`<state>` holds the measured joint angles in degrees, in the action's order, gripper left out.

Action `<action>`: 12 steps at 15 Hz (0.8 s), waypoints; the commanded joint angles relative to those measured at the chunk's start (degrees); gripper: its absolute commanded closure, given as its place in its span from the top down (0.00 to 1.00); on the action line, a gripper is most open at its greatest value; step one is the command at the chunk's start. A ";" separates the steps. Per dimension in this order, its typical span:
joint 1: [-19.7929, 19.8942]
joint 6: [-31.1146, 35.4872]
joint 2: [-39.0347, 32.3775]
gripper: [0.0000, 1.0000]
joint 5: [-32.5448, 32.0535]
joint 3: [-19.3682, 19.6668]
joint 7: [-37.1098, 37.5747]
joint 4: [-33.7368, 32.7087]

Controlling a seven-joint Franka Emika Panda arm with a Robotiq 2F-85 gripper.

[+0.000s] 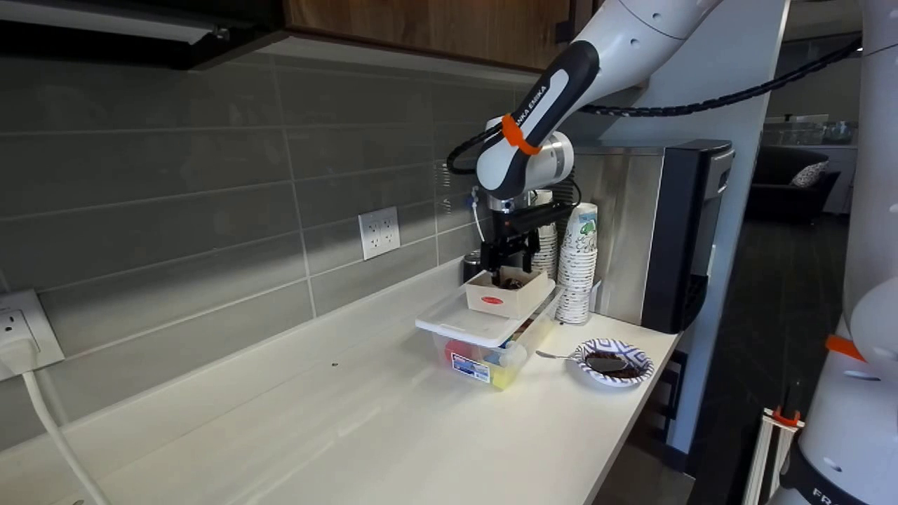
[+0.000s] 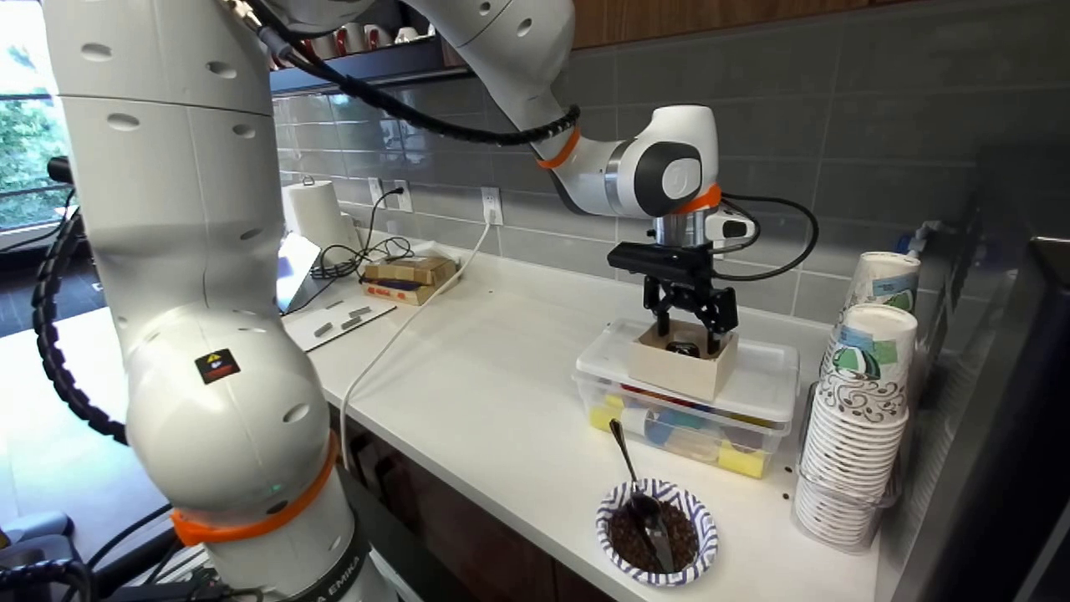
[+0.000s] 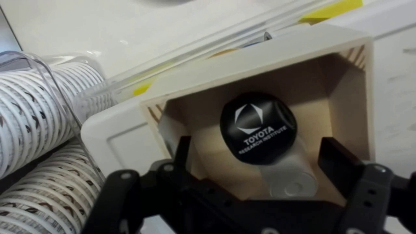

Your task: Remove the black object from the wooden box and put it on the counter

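The light wooden box [image 1: 501, 303] sits on the lid of a plastic tub. It also shows in an exterior view [image 2: 671, 373] and in the wrist view [image 3: 349, 104]. The black object [image 3: 258, 128] is rounded with white "Toyota Research Institute" print and lies inside the box. It partly shows in an exterior view [image 2: 683, 347]. A whitish cylinder [image 3: 291, 177] lies beside or under it. My gripper [image 2: 688, 341] is open, pointing down, fingertips at the box opening on either side of the black object, apart from it. The cream-white counter [image 1: 365, 435] runs alongside.
The clear tub with white lid [image 2: 769, 372] holds coloured items. Tall paper cup stacks [image 1: 578, 273] stand close beside it. A patterned bowl [image 2: 614, 535] with dark grains and a spoon is near the counter's front edge. A grey tiled wall [image 1: 365, 147] runs behind. A white cable [image 2: 401, 334] crosses the counter.
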<state>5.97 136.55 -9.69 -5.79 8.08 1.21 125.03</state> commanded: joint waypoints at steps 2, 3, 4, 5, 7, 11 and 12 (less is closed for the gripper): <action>-0.05 -1.15 -1.37 0.74 -1.51 0.05 1.74 -1.59; -0.06 -1.37 -1.44 0.71 -1.50 0.04 1.85 -1.59; -0.06 -1.41 -1.55 0.70 -1.48 0.03 1.86 -1.57; -0.06 -1.49 -1.62 0.62 -1.49 0.04 1.91 -1.59; -0.05 -1.56 -1.78 0.44 -1.53 0.07 1.98 -1.56; -0.01 -1.84 -1.82 0.16 -1.47 0.14 2.17 -1.77; 0.03 -2.17 -1.58 0.12 -1.36 0.18 2.34 -2.09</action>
<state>5.95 136.27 -10.85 -6.24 8.07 2.17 124.67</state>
